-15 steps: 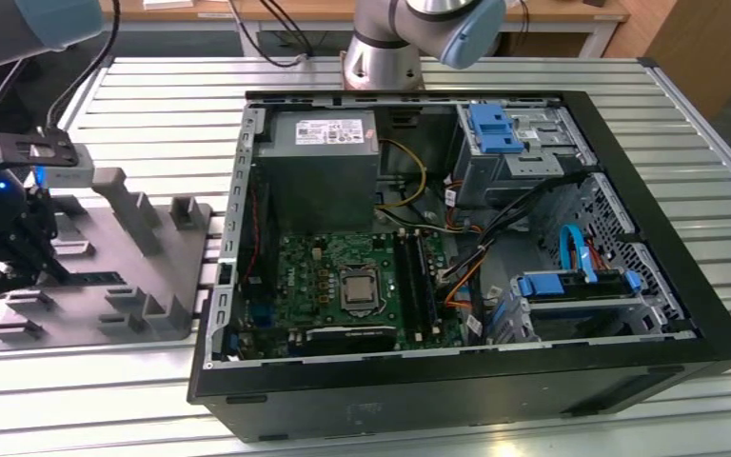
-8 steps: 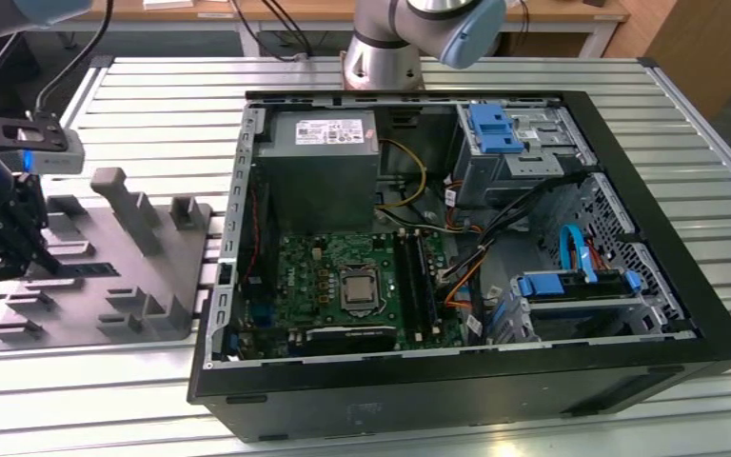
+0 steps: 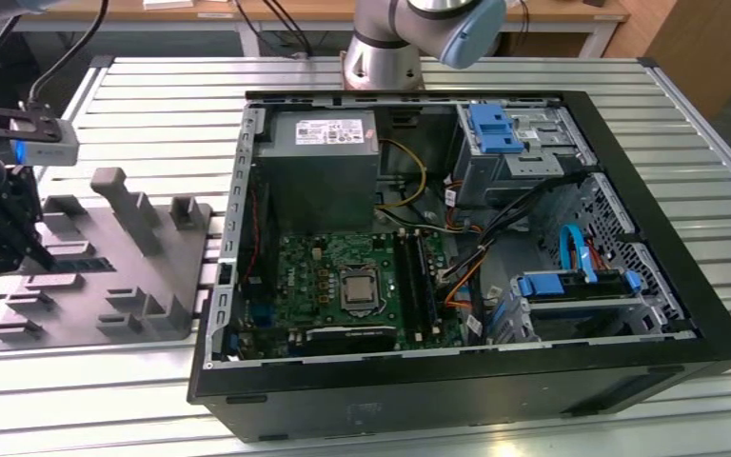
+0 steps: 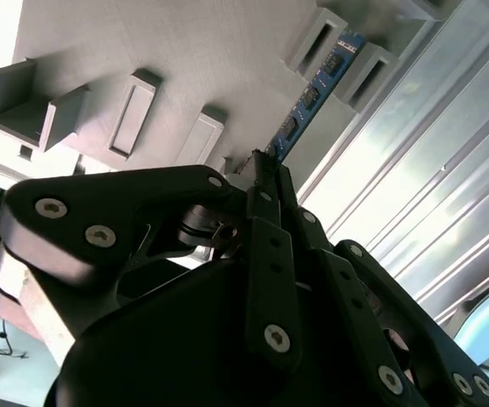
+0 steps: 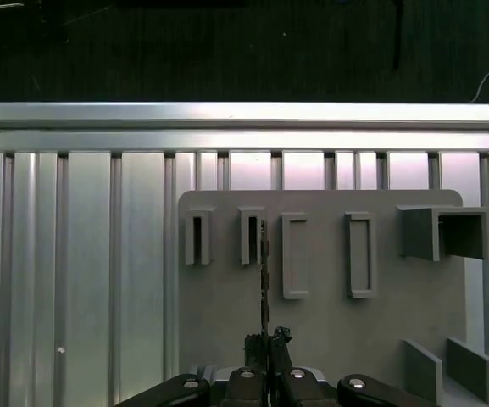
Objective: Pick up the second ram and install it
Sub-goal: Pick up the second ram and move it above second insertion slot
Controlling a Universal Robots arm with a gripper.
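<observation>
The second ram is a narrow blue board with black chips, held in my fingertips above the grey moulded fixture with its raised slot blocks. In the first wrist view the second ram shows edge-on as a thin dark line running to my fingertips. My gripper is shut on the near end of the stick, one black finger pressed to each face. In the exterior view the gripper hangs low over the fixture at the view's far left, with the ram just beside it.
The open computer case lies to the exterior view's right of the fixture, with the green motherboard, loose cables and blue drive brackets inside. Tall grey posts rise from the fixture close to the gripper. Everything rests on a ribbed aluminium table.
</observation>
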